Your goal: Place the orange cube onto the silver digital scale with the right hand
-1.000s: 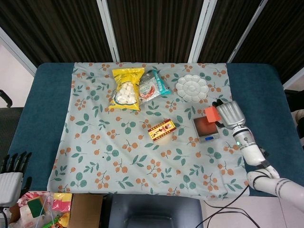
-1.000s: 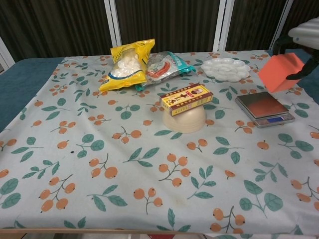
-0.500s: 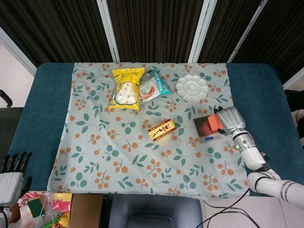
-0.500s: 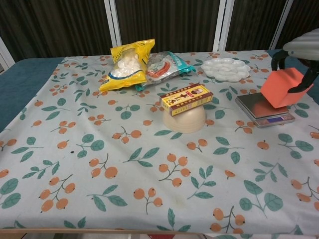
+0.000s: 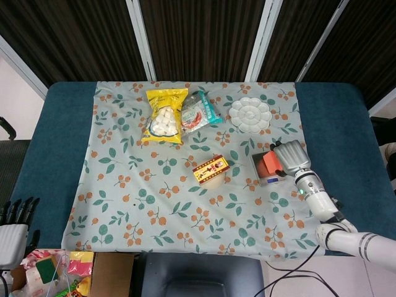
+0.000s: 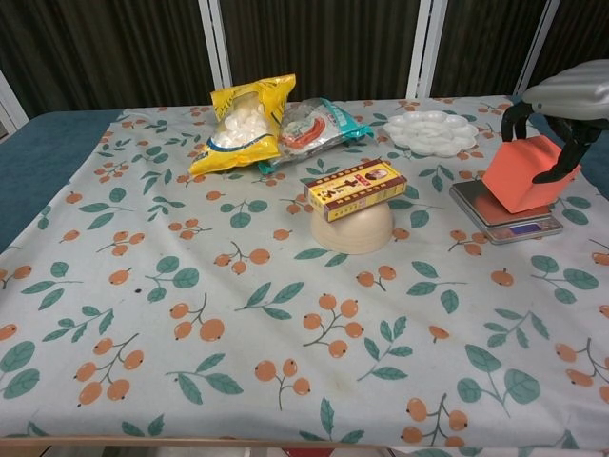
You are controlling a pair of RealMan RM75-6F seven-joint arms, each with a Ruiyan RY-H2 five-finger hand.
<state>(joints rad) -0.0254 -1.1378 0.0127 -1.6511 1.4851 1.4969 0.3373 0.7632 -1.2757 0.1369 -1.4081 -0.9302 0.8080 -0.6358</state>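
One orange cube point(image 6: 521, 174) sits on one silver digital scale point(image 6: 506, 217), the right hand point(image 6: 561, 95) clasping it from the right side.
Two snack bags point(image 5: 166, 115), one white palette point(image 5: 250, 114), one box point(image 5: 211, 169) on one bowl point(image 6: 353, 228); flowered cloth point(image 5: 154, 204) over a blue table point(image 5: 43, 136), dark curtains point(image 5: 198, 37) behind. The left hand point(image 5: 13, 228) rests low, fingers apart.

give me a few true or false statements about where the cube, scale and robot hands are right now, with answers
1. The right robot hand grips the orange cube. True.
2. The orange cube is over the silver digital scale. True.
3. The red and yellow box lies flat on the tablecloth. False: it rests on top of the upturned beige bowl.
4. The left robot hand is holding the yellow snack bag. False: it holds nothing, down at the lower left edge of the head view, away from the yellow snack bag.
5. The white palette tray sits beyond the scale. True.
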